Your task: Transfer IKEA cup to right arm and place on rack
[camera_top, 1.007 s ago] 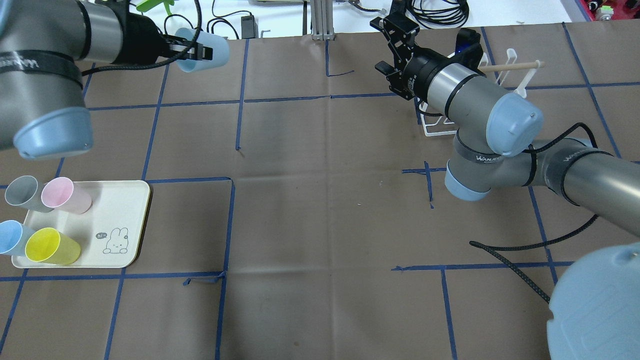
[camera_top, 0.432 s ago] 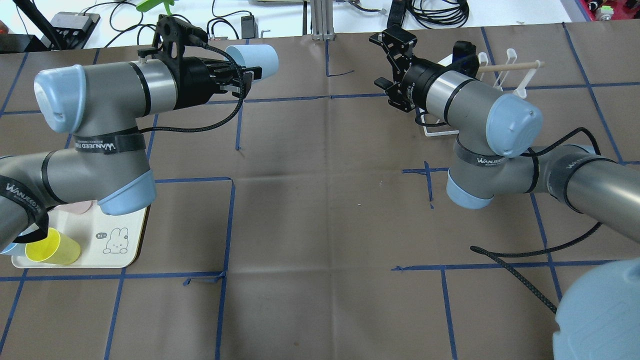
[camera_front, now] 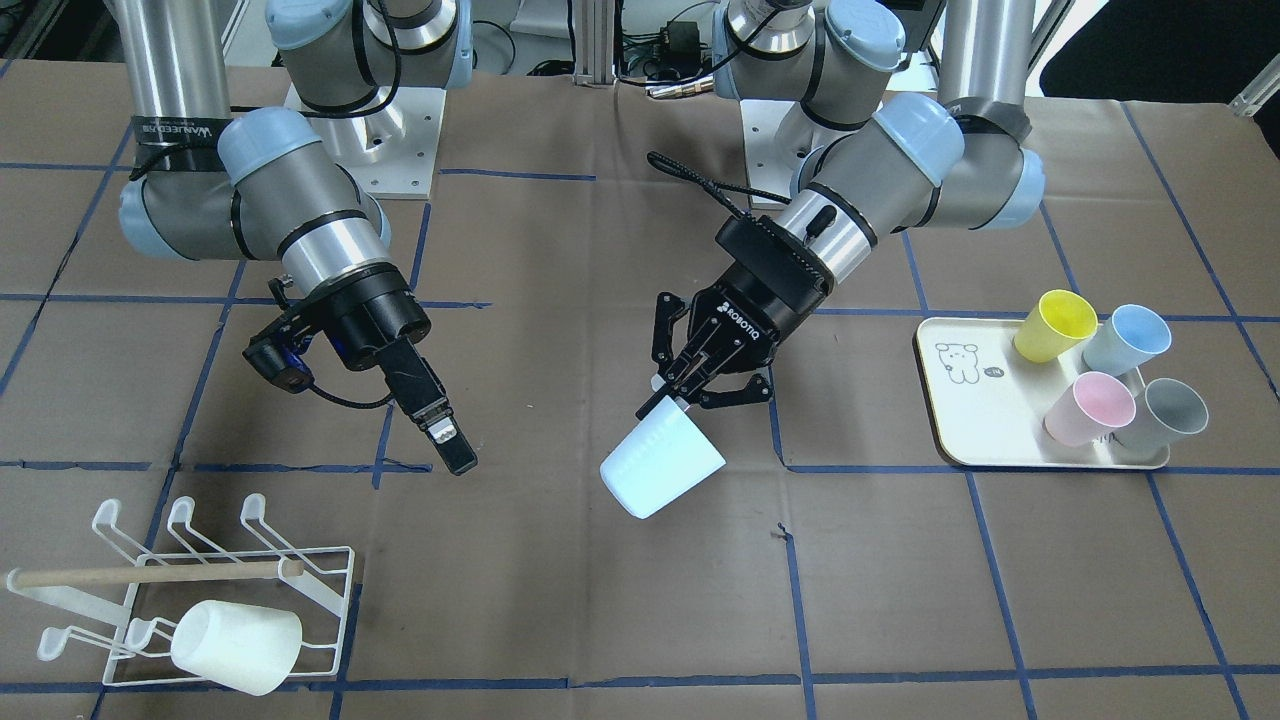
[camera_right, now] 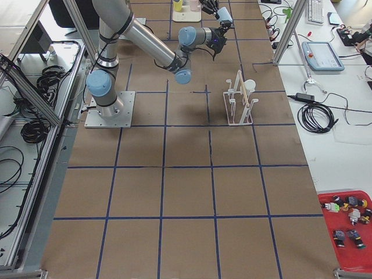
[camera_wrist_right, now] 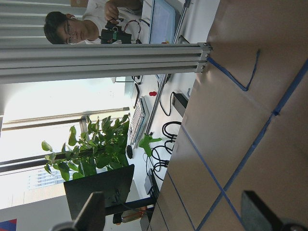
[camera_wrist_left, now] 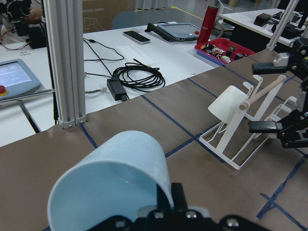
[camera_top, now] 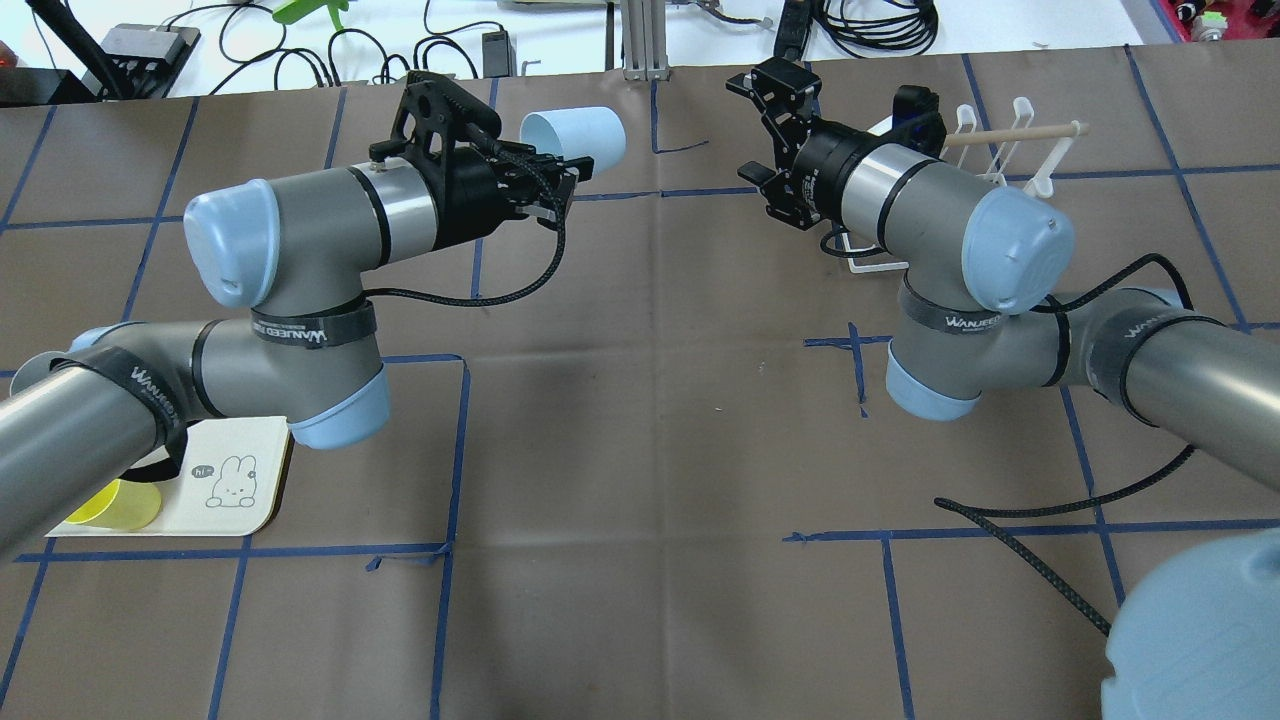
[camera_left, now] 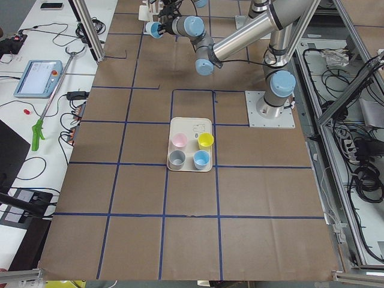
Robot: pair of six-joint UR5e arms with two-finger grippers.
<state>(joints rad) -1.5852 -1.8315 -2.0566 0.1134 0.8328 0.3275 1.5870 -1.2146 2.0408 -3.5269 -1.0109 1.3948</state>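
One pale blue IKEA cup is clamped at its rim by the left gripper, tilted above the table and well apart from the rack. The right gripper hangs between that cup and the rack, its two fingers spread wide with nothing in them. The rack carries one white cup, apparently hooked on a lower prong, though the angle leaves that unsure. Far from the rack, beyond the held cup, one cream tray holds four more: a yellow cup, a sky-blue cup, a pink cup and a grey cup.
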